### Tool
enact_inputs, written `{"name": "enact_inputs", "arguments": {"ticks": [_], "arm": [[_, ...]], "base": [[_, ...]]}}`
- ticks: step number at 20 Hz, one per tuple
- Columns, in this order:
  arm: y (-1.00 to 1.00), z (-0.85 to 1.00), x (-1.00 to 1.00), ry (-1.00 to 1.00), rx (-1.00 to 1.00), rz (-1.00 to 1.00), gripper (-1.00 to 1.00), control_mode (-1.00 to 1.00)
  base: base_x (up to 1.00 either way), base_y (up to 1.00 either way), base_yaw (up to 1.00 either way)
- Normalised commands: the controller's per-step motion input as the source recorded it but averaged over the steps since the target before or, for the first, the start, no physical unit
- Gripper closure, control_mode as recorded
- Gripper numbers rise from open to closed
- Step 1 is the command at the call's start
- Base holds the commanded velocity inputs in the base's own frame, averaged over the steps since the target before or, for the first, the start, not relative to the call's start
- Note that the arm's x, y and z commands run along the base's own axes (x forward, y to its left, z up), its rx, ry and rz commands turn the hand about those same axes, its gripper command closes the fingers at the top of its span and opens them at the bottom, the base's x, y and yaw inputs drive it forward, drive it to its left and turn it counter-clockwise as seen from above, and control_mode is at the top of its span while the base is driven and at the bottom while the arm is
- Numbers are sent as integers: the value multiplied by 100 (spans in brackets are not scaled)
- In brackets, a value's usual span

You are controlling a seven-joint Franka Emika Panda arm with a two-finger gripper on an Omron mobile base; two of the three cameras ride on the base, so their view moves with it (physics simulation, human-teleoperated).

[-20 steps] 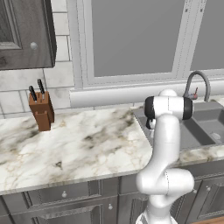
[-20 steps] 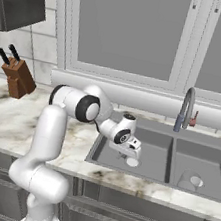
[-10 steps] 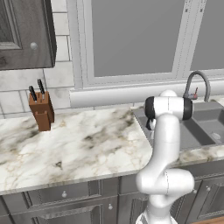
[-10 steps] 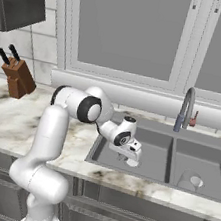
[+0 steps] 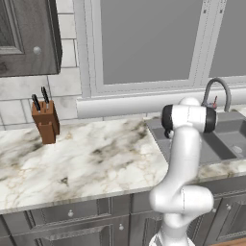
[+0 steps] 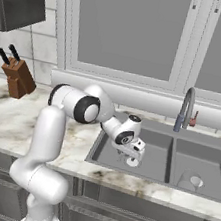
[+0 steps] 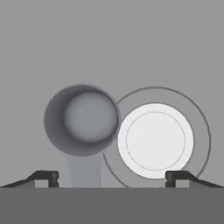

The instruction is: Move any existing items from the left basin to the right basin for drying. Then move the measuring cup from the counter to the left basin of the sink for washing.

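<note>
Arm: glossy white shell, smooth rounded tube segments, bulbous at each joint. Shoulder joint wrapped by a broad black band, seen on both base views; a second black-faced round cap sits at the wrist. Lower body swells into a fat white elbow-like lump above a narrower white column. Gripper: two small dark, blocky finger tips with paler grey inner faces, squared ends. Hand housing white with small dark detail. No cables, screws or markings can be made out.
</note>
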Motion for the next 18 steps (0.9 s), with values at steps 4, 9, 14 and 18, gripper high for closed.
{"name": "enact_inputs", "arguments": {"ticks": [4, 9, 14, 18], "arm": [[0, 47, -6, -1, 0, 0, -100, -100], [1, 55, -1, 0, 0, 0, -100, -100], [2, 53, -10, 0, 0, 0, -100, -100], [8, 51, -25, 0, 0, -3, -100, -100]], "base": [[0, 0, 0], [0, 0, 0], [0, 0, 0], [0, 0, 0]]}}
